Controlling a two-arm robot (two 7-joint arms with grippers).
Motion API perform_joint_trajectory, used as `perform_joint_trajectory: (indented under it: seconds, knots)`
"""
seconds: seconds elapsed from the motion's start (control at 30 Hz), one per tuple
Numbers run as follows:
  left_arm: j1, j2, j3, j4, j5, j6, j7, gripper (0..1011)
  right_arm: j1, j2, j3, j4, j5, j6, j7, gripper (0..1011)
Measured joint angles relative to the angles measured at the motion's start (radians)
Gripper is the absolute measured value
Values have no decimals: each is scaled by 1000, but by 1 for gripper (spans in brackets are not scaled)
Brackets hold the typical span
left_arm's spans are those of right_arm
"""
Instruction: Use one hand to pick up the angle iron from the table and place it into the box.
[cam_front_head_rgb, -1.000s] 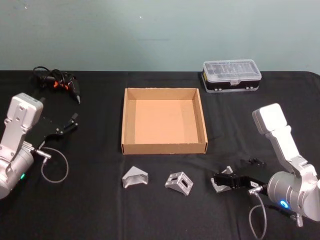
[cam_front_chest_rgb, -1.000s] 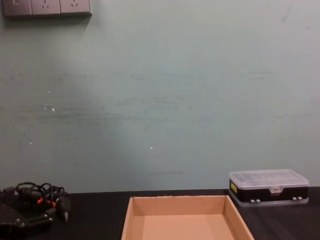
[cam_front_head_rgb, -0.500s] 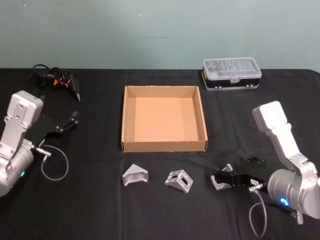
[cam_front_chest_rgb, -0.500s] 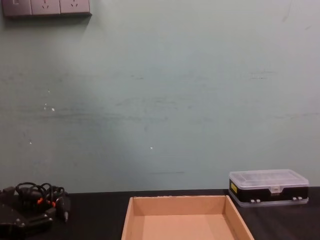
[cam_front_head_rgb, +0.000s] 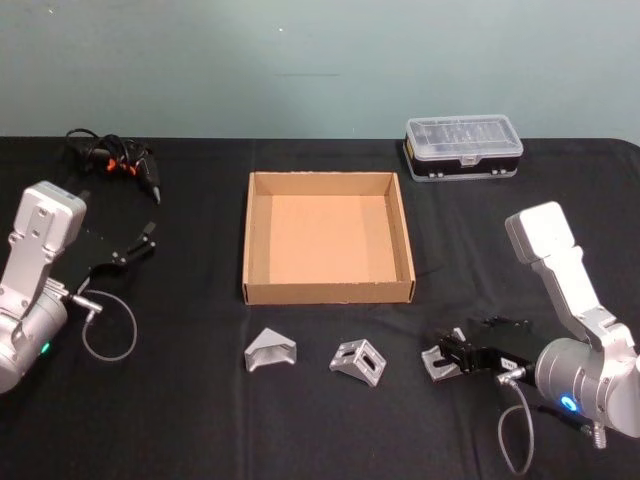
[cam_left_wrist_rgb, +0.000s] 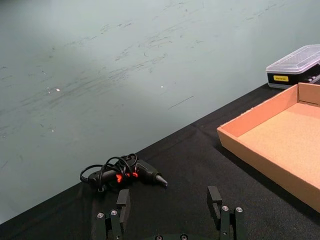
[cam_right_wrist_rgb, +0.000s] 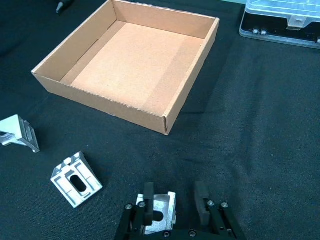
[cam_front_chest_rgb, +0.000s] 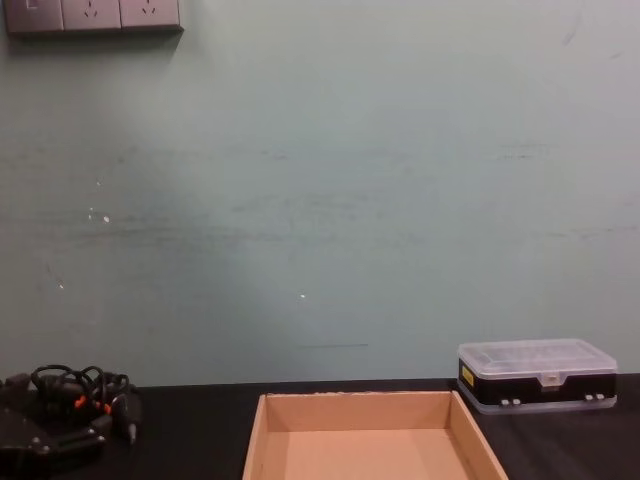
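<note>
The right gripper (cam_right_wrist_rgb: 174, 190) sits low near the front right of the table (cam_front_head_rgb: 200, 420). Its fingers (cam_right_wrist_rgb: 148, 192) are spread either side of an angle iron (cam_right_wrist_rgb: 161, 207) and not pinching it, lined up for a grasp, I'd say. A second angle iron (cam_front_head_rgb: 359, 362) and a third angle iron (cam_front_head_rgb: 270, 352) lie along the front edge. The cardboard box (cam_front_head_rgb: 328, 293) stands empty mid-table, a short carry away. The left gripper (cam_front_head_rgb: 135, 247) waits by the left edge, fingers apart, holding nothing.
</note>
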Motion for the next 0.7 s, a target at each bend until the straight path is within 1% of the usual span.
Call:
perform_joint_trajectory:
  seconds: [0.1, 0.13, 0.2, 0.27, 0.33, 0.43, 0.53, 0.7]
  knots:
    - [0, 0, 0, 0, 0, 0, 0, 1011, 0, 0, 0, 0, 1, 0, 1, 478]
    - [0, 0, 0, 0, 0, 0, 0, 1011, 0, 0, 0, 0, 1, 0, 1, 408]
    - [0, 0, 0, 0, 0, 0, 0, 1011, 0, 1, 0, 0, 1, -1, 1, 367]
    - [0, 0, 0, 0, 0, 0, 0, 1011, 0, 1, 0, 0, 1, -1, 1, 285]
    - [0, 0, 0, 0, 0, 0, 0, 1011, 0, 1, 0, 0, 1, -1, 1, 246]
    - [0, 0, 0, 0, 0, 0, 0, 1011, 0, 1, 0, 0, 1, -1, 1, 137]
    - [0, 0, 0, 0, 0, 0, 0, 1011, 0, 1, 0, 0, 1, -1, 1, 79]
    - [0, 0, 0, 0, 0, 0, 0, 1011, 0, 1, 0, 0, 1, -1, 1, 75]
